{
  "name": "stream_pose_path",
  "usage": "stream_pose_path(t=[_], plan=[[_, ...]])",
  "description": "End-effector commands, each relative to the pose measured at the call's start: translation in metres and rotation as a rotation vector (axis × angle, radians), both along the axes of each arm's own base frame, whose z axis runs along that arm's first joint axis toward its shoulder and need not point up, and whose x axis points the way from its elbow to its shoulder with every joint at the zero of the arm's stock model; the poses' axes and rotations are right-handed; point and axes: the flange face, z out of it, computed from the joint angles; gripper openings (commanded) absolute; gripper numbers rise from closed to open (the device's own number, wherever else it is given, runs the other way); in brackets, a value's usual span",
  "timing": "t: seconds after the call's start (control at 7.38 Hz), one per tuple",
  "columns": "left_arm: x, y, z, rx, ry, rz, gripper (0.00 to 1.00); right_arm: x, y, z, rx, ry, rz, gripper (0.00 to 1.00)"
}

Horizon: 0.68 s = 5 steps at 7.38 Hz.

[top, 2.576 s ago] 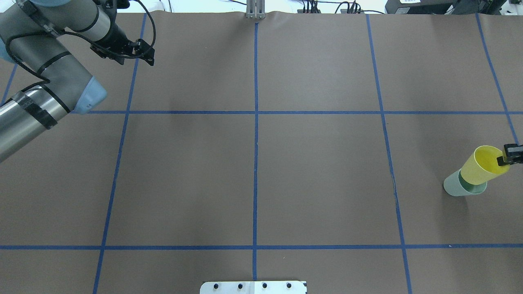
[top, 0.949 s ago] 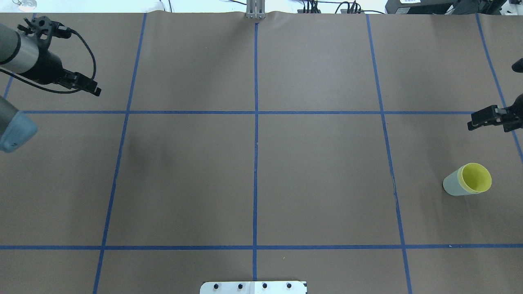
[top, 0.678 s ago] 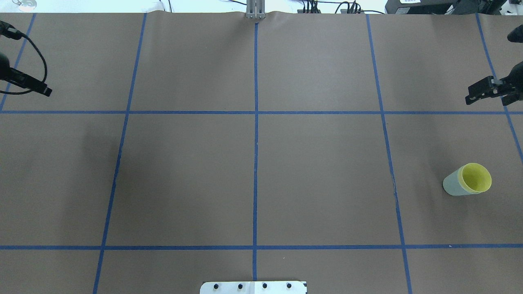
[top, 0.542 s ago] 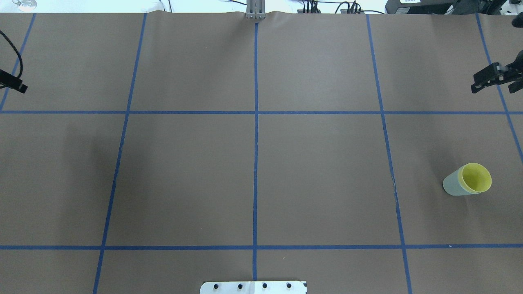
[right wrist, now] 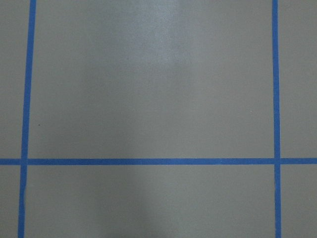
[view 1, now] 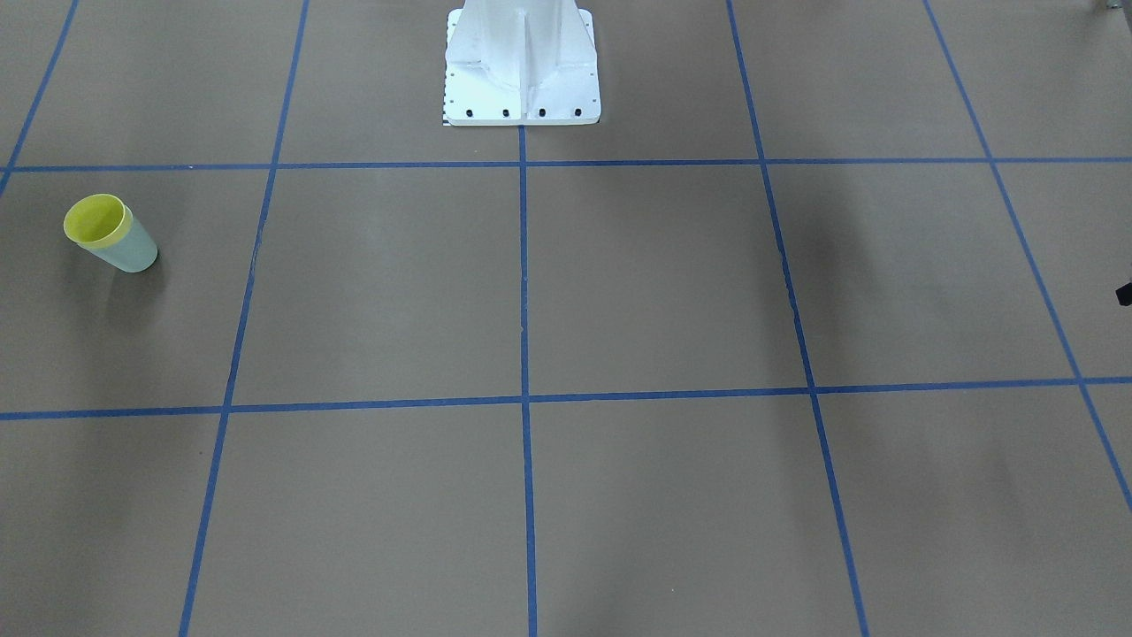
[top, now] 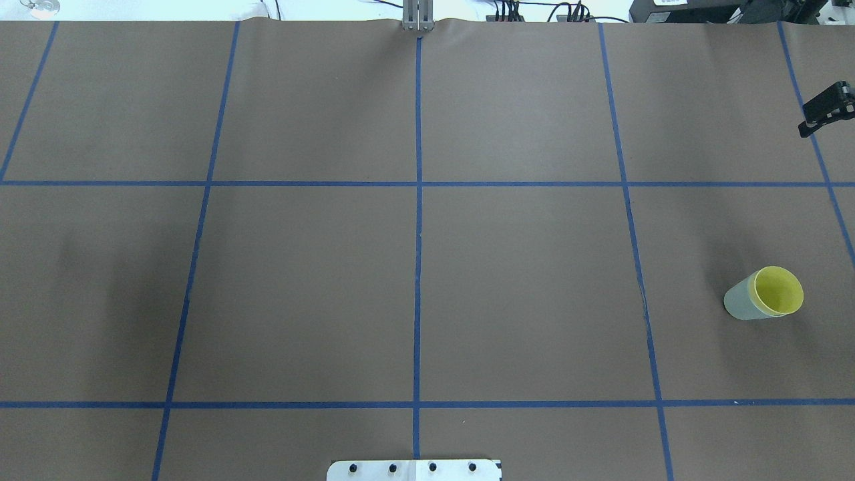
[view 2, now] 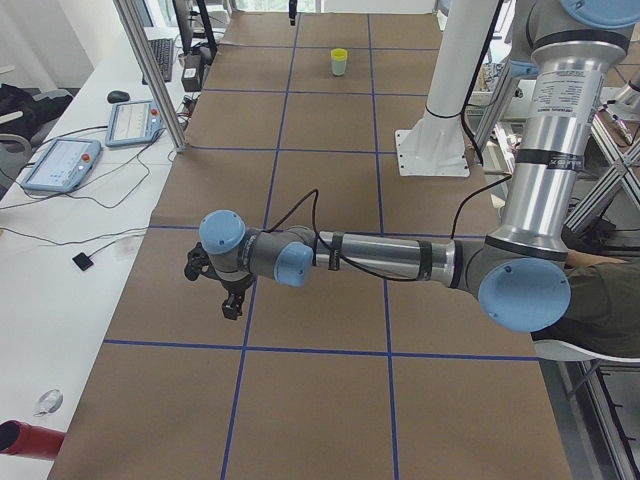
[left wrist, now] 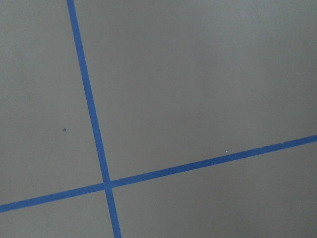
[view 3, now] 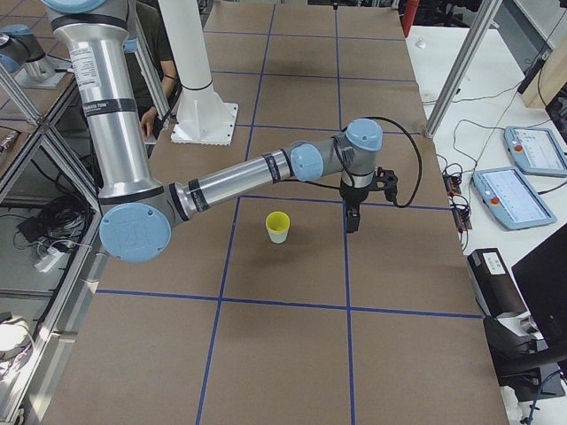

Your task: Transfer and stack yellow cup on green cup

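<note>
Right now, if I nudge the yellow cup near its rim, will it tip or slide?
Probably tips: the yellow cup sits nested in the green cup, which tapers to a narrower base. Likely light: its inside looks empty.

At three o'clock, a bright yellow cup (top: 778, 292) and a pale mint-green cup (top: 737, 302) are pictured on a brown table (top: 521, 280) crossed by a grid of blue tape (top: 418, 267); the robot base (view 1: 522, 62) is white.
</note>
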Motion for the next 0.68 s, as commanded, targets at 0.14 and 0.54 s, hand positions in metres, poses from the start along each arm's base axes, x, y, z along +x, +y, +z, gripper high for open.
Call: stream_pose_path(t=[0.14, 0.54], plan=[[-0.026, 0.026, -0.004, 0.007, -0.005, -0.049, 1.00, -0.001, 0.000, -0.006, 0.007, -0.025, -0.008, 1.00], [-0.030, 0.016, 0.024, -0.046, -0.146, -0.069, 1.00, 0.000, 0.001, 0.000, 0.019, -0.015, -0.028, 1.00]])
